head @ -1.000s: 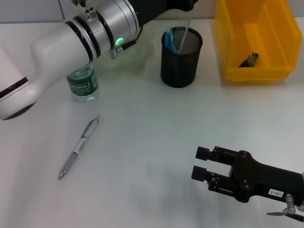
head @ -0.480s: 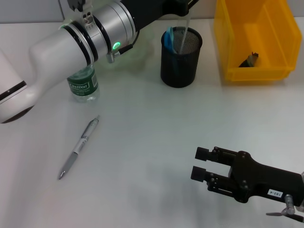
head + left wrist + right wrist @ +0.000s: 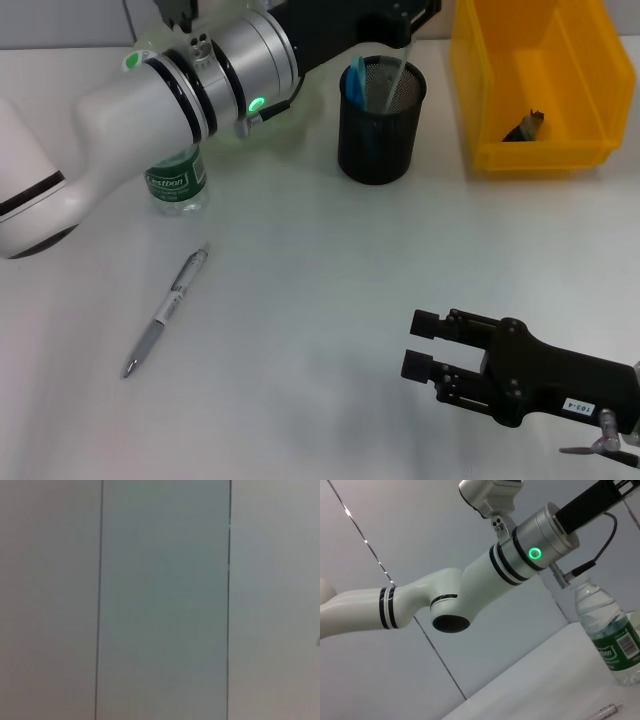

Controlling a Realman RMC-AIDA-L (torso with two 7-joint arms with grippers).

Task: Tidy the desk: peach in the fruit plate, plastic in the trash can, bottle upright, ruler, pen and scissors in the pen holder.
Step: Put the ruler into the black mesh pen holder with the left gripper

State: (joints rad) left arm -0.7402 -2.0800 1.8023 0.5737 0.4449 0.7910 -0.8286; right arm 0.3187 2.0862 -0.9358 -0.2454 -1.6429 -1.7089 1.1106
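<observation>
Your left arm reached diagonally across the white worktop toward the pen holder; I could not tell its tool's state. The trash can stood beside the holder. Your right tool rested low near you, jaws well parted, empty. The bottle stood upright; the pen lay near it.

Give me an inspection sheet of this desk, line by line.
Surface: white desk.
Job's things: bottle upright; pen lying flat on the desk; clear ruler and blue-handled item in the mesh holder; dark scrap in the yellow bin.
Clutter: nothing seen.
Grippers: left tool over the holder; right tool open, low over the desk.
Cables: black lead on the left arm.
Surroundings: panelled wall.
</observation>
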